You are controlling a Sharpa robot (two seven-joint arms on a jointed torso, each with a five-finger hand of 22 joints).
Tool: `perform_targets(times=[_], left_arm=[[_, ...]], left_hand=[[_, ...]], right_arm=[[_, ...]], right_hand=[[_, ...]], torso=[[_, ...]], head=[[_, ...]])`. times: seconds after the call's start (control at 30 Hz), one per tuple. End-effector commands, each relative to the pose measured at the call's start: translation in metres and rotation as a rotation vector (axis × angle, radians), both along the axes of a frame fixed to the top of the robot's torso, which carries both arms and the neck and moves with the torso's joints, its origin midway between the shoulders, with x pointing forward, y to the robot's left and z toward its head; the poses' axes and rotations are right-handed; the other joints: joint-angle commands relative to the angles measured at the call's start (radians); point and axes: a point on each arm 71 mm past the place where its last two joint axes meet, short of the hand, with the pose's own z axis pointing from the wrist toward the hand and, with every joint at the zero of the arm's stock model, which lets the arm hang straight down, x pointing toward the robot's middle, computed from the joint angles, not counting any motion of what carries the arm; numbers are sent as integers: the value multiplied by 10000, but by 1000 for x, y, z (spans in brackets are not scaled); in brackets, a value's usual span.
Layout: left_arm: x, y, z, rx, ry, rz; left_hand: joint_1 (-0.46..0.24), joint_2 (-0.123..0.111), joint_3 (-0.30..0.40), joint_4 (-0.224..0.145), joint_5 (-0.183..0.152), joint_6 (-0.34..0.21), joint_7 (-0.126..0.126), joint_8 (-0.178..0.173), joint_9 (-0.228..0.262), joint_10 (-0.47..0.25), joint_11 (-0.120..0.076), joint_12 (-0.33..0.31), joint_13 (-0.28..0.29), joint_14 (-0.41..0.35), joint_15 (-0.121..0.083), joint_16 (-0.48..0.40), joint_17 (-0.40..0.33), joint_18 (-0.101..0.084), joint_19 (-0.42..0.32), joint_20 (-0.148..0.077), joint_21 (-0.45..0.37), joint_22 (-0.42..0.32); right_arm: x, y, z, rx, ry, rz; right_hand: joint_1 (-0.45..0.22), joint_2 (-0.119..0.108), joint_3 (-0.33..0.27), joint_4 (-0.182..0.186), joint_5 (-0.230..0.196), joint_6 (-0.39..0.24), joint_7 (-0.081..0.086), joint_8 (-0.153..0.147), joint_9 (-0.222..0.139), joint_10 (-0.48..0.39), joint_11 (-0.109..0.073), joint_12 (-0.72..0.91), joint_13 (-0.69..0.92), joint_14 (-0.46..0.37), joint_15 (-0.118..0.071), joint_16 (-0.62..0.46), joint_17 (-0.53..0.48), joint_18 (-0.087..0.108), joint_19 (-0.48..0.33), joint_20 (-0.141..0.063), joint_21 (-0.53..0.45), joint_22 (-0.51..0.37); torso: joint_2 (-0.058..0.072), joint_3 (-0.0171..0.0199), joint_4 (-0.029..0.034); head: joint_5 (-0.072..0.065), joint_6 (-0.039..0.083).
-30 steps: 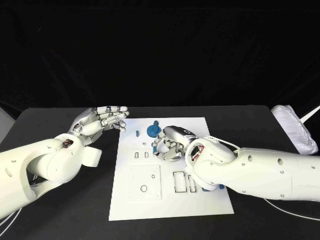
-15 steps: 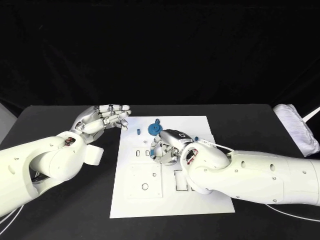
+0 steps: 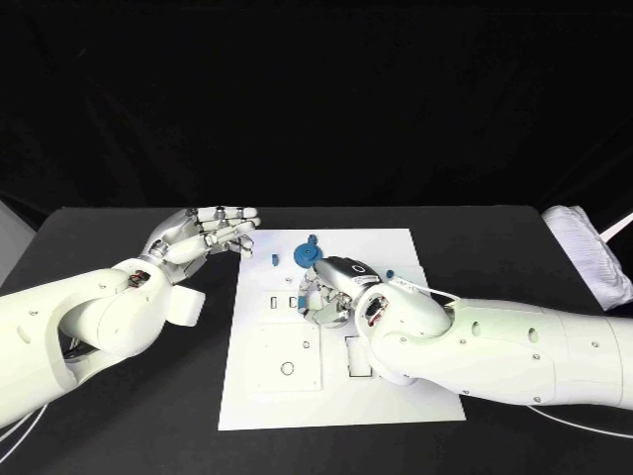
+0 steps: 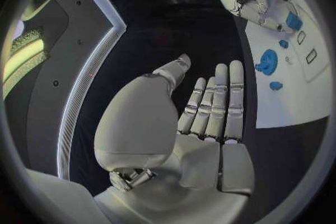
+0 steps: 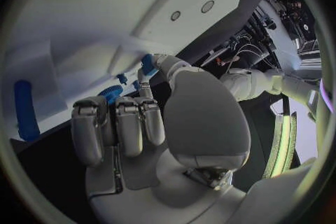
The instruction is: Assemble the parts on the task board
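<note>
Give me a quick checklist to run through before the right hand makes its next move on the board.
1. Left hand clear of the task board: ok, open beside its far left corner.
2. Right hand over the board: ok.
3. Blue part held firmly at its fingers: cannot tell.
4. Blue gear out of the way: ok, just beyond the hand.
5. Near cutouts free: ok.

The left hand (image 3: 207,235) is hovering palm sideways with fingers stretched out side by side and nothing in them, while the right hand (image 3: 335,289) is reaching in from the right arm, fingers curled downward, thumb and a fingertip pinching a small blue part (image 5: 148,64).
</note>
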Motion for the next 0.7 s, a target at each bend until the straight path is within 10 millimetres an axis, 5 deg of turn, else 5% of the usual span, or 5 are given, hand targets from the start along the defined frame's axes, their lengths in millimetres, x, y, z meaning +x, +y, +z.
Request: perform_targets(times=[0.03, 0.7], left_arm=[[-1, -3, 1, -59, -57, -218], [-1, -2, 1, -49, -42, -215]], left_hand=[[-86, 3, 11, 30, 11, 40, 94, 65, 9, 3, -3, 33, 3, -29, 18, 52, -12, 144, -49, -8, 44, 15], [-86, 3, 11, 30, 11, 40, 94, 65, 9, 3, -3, 33, 3, -29, 18, 52, -12, 144, -49, -8, 44, 15]], right_arm=[[0, 1, -1, -282, -163, 67], [1, 4, -1, -336, -344, 179]], right_hand=[[-60, 7, 23, 43, 22, 15, -49, 38, 352, 1042, -76, 66, 2632, 1041, -91, 58, 2627, -141, 1046, -92, 54, 2633], [-325, -272, -18, 42, -92, -352, 78, -55, 288, 896, 24, -126, 2470, 1040, -20, 57, 2623, -141, 1046, -51, 54, 2633]], torso=[[3, 8, -4], [-6, 8, -8]], head=[[4, 0], [9, -13]])
